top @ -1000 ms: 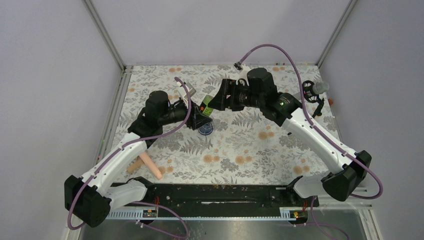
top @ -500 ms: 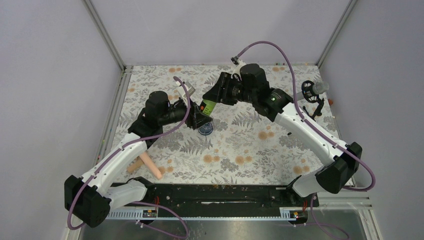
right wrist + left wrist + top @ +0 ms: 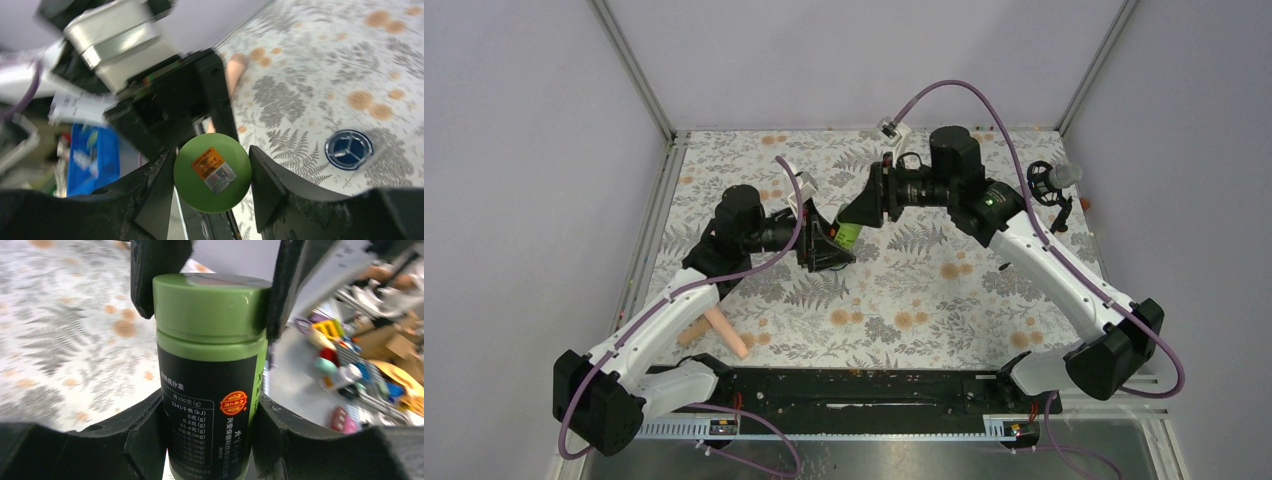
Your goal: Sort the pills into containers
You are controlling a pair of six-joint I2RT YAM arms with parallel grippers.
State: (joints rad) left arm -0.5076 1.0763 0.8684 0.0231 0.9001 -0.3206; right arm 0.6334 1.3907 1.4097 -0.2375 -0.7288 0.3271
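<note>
The green bottle with its black label is held tilted above the floral table between both arms. My left gripper is shut on the bottle's body, a finger pressed to each side of it. My right gripper is shut on the bottle's green cap, which faces the right wrist camera with its orange sticker. The dark-blue jar with a shiny rim rests on the table below. In the top view the left gripper hides it. No pills can be made out.
Two peach-pink rods lie on the table near the left arm's forearm. A black stand with a clear part sits at the far right edge. A black rail runs along the near edge, and metal posts frame the table.
My right gripper narrowed onto the bottle's cap and swung round to face it end-on. The left gripper turned with the bottle, which now lies more tilted, and the gripper now covers the blue jar from above.
</note>
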